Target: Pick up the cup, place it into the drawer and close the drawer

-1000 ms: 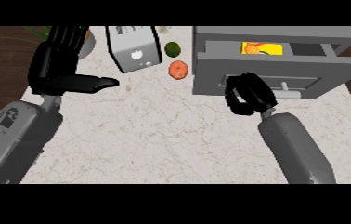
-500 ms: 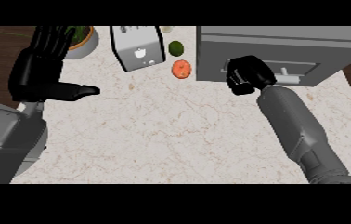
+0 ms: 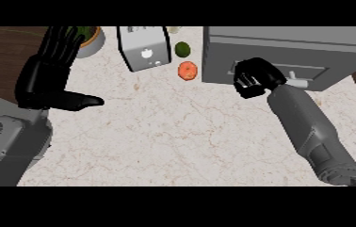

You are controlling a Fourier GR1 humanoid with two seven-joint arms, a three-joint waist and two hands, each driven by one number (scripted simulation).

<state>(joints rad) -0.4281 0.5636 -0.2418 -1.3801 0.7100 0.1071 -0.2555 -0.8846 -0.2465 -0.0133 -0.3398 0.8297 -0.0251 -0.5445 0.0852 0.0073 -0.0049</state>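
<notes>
Counter [image 3: 173, 141], pale speckled stone, fills most of the view. Grey metal drawer unit [image 3: 278, 47] sits at 2 o'clock, its drawer front [image 3: 306, 70] looking flush or nearly so. My grey right forearm [image 3: 309, 127] comes up from 5 o'clock. My grey left forearm [image 3: 21, 141] sits at 8 o'clock. My left hand [image 3: 49, 77] at 9 o'clock rests open, fingers up, holding nothing. My right hand [image 3: 254, 77] is curled against the drawer front, nothing visible in it. Silver toaster [image 3: 144, 47] at 12 o'clock. Green plant pot [image 3: 89, 37] at 11 o'clock. Orange round fruit [image 3: 188, 70] and small green fruit [image 3: 183, 48] just left of the drawer unit. Cup: not visible anywhere, so I judge it's inside. Task looks almost done; only final seating of the drawer may remain.
</notes>
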